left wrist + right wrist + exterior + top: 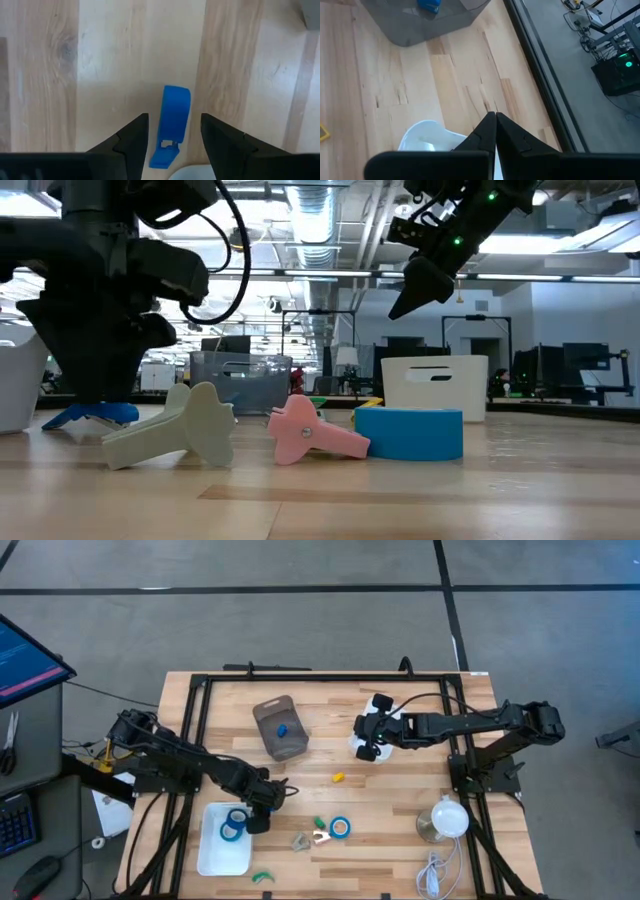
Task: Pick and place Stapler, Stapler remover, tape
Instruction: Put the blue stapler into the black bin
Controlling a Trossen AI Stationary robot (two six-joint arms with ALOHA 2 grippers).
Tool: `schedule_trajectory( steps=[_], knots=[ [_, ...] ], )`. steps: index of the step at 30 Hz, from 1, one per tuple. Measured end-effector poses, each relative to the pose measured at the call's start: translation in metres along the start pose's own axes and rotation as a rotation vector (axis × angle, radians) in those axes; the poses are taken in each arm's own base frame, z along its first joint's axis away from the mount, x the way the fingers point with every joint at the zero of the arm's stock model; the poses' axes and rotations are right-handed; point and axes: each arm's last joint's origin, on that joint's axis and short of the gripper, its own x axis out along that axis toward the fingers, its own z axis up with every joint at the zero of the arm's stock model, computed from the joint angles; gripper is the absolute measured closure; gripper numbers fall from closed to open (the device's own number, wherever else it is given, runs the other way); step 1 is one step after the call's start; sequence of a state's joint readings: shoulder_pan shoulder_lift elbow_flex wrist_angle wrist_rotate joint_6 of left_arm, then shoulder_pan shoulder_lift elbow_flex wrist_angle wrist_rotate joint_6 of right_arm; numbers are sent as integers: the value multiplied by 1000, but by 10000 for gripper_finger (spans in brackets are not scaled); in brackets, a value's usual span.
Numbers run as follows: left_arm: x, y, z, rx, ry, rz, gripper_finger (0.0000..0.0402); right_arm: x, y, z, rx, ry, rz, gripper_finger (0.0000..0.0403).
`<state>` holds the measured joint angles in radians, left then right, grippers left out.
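while the left gripper [258,823] hung low beside the white tray [212,858], a blue tape [340,828] lay on the counter [400,800] in the high view; in the low view that tape [408,433] sat beside a pink piece [312,431]; left wrist view showed jaws open astride a blue stapler [171,125]; right wrist view showed the right gripper [495,120] with jaws closed, empty

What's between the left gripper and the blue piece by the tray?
Nothing visible. The left gripper's open fingers flank the blue piece, which lies on bare wood beside the white tray's rim. The right gripper waits, shut, farther back on the table.
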<state>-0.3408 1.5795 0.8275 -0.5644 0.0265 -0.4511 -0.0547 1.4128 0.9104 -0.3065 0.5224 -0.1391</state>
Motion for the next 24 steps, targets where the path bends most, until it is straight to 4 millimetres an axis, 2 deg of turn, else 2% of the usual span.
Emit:
schedule_trajectory(
  steps=[16,19,24],
  knots=[
    [13,6,-9,-52,-37,11,239,0,0,0,2,-1,0,403],
    [13,6,-9,-52,-39,10,263,0,0,0,2,-1,0,403],
    [13,5,-8,-52,-46,6,330,0,0,0,2,-1,0,403]
  ],
)
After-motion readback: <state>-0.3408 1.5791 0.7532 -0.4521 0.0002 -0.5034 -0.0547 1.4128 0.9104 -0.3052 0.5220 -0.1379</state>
